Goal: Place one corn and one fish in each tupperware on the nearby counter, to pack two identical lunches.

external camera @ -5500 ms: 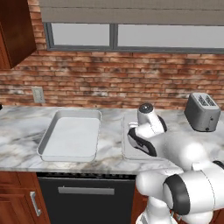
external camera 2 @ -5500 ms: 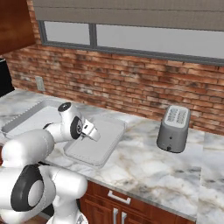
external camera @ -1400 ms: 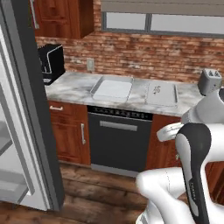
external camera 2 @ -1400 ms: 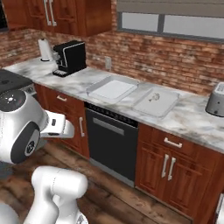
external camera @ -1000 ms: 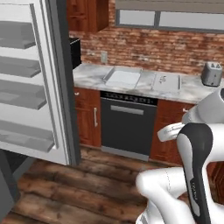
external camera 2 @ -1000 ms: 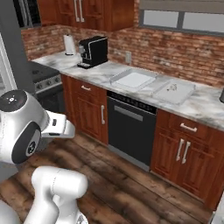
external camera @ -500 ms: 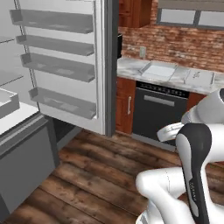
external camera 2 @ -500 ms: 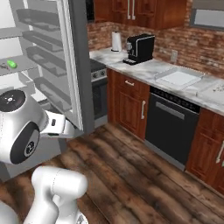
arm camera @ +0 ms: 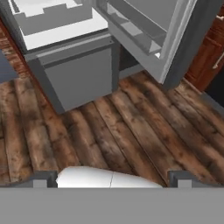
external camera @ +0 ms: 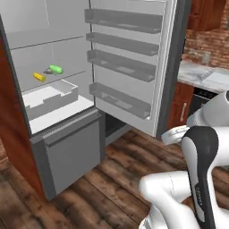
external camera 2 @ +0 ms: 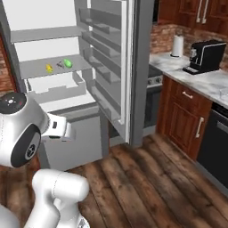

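The step in hand appears to be the approach to the open fridge [external camera: 67,116] to fetch the food; one fish is packed already. In the left base view the yellow corn [external camera: 39,77] and the green corn [external camera: 56,69] lie on a shelf at the upper left of the frame, with a small dark shape between them that may be a fish [external camera: 48,71], too small to be sure. The gripper [arm camera: 112,178] hangs low over the wooden floor [arm camera: 131,131], its two dark fingertips [arm camera: 179,177] standing well apart at the bottom corners of the hand view, with nothing between them

The next move likely calls for bringing the base closer and lifting the arm to shelf height, then lowering the spread jaws around one cob

The right base view shows the same cobs at its upper left, and also a coffee machine [external camera 2: 205,55] on the counter [external camera 2: 196,82] at the upper right. The left base view instead shows a pale tupperware [external camera: 219,78] on the counter at its right edge. The hand view gives the fridge's lower drawer [arm camera: 78,74] and the door shelves [arm camera: 140,33], not the food shelf
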